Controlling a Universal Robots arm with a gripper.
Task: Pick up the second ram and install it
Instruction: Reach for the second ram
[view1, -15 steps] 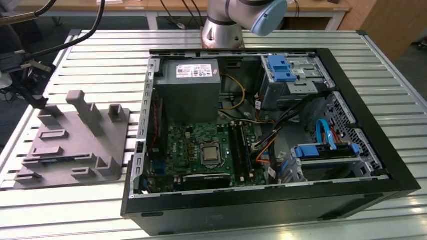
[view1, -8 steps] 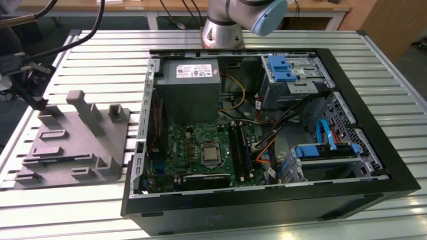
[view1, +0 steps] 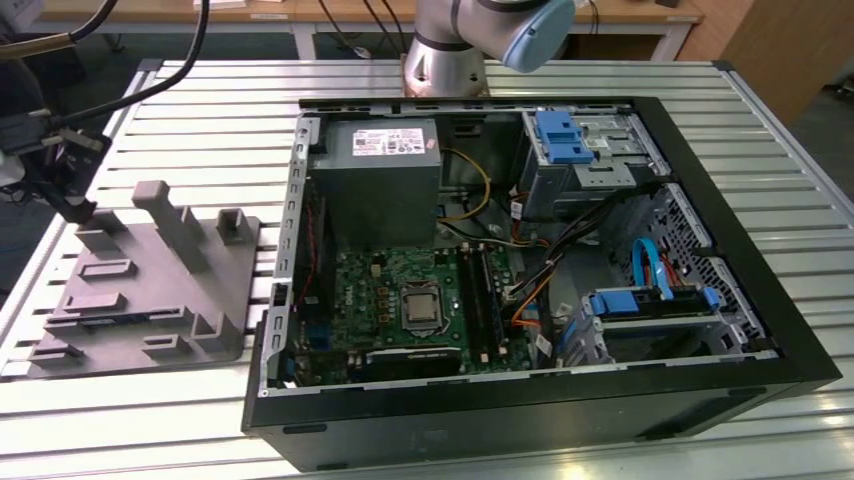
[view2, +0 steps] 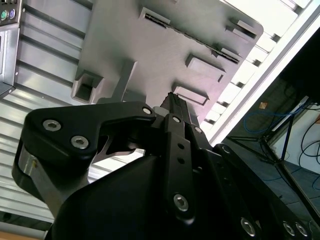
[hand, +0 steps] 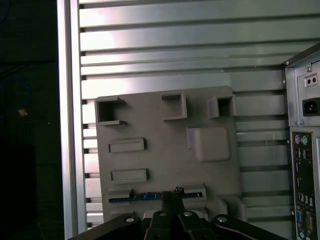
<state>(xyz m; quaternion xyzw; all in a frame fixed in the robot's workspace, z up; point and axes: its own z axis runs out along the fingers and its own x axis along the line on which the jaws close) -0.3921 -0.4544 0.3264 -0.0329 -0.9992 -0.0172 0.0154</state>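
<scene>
On the exterior view's left the pincer (view1: 80, 212) hangs above a grey holder (view1: 154, 300) that sits on the slatted surface (view1: 200, 110); its fingertips are drawn narrow with nothing between them; in the first wrist view the second ram (hand: 142, 197) lies on edge in a slot of the holder, beneath the fingertips; rightward stands an open computer case (view1: 534, 400) with its green board (view1: 380, 290).
</scene>
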